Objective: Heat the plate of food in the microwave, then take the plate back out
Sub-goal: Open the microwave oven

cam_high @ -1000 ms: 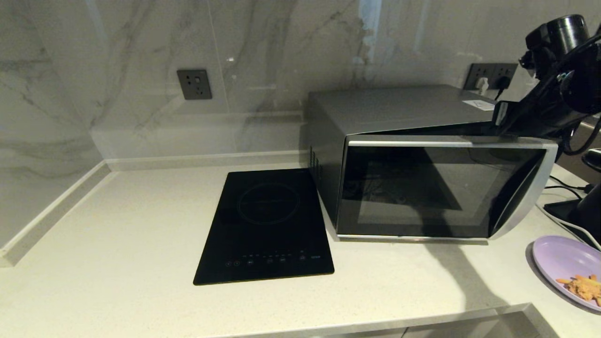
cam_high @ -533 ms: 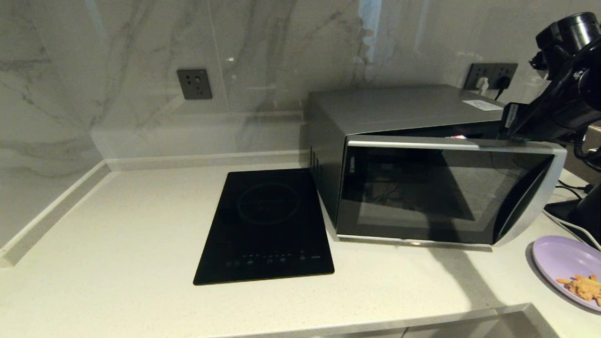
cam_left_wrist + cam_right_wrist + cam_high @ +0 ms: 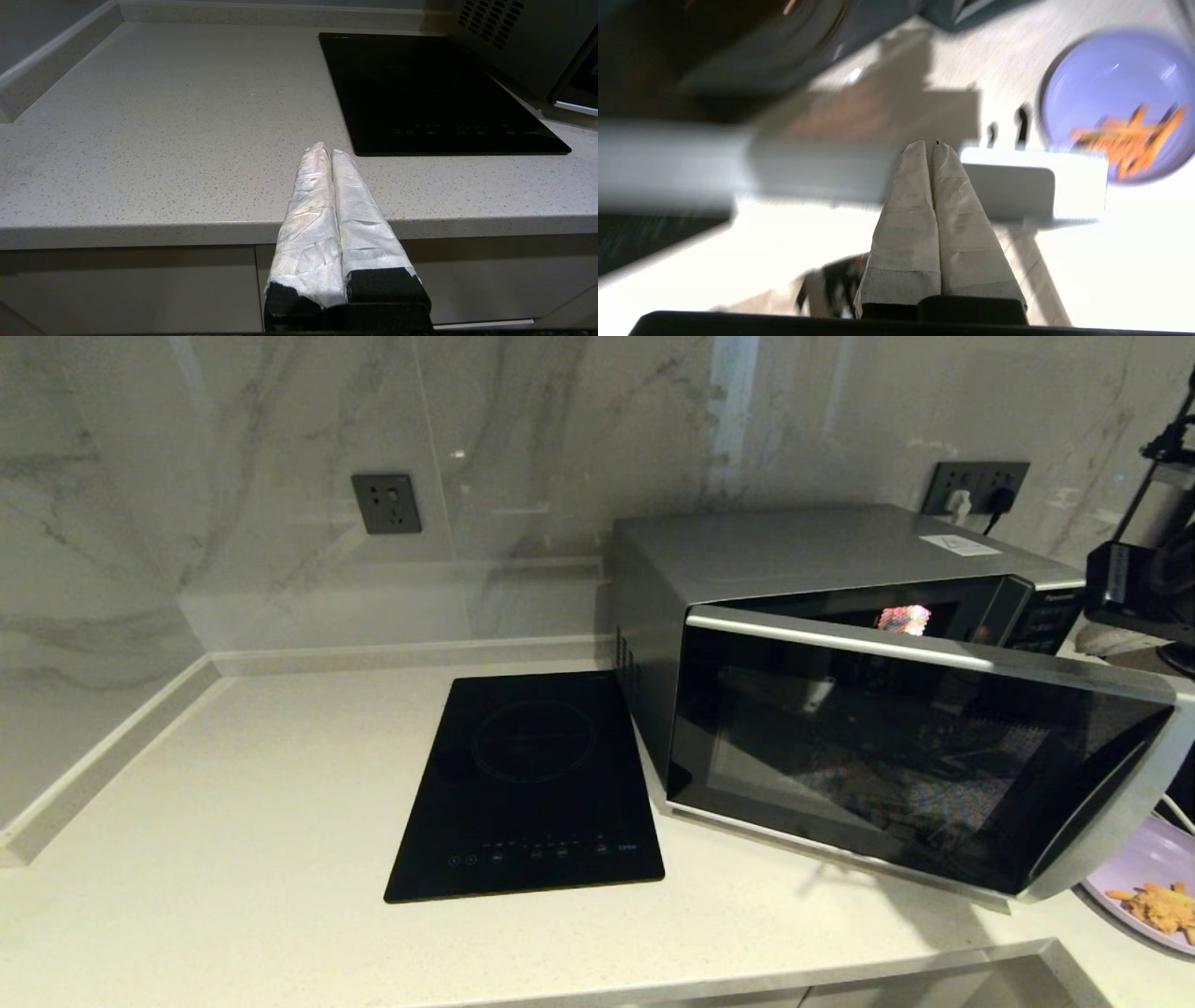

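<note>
The microwave (image 3: 840,644) door has swung further open — my right fingers (image 3: 931,158) pressed together, empty; the plate of food (image 3: 1144,887) waits on the worktop (image 3: 233,821).

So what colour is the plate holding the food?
Lilac-purple plate, clearest in the right wrist view.

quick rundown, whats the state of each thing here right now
microwave: door part open, swung out from its right side, light on inside
plate of food: on the counter, right of the microwave, not yet inside
induction hob: bare, nothing on it
left gripper: shut, empty, at the counter edge
right gripper: shut, empty
</note>
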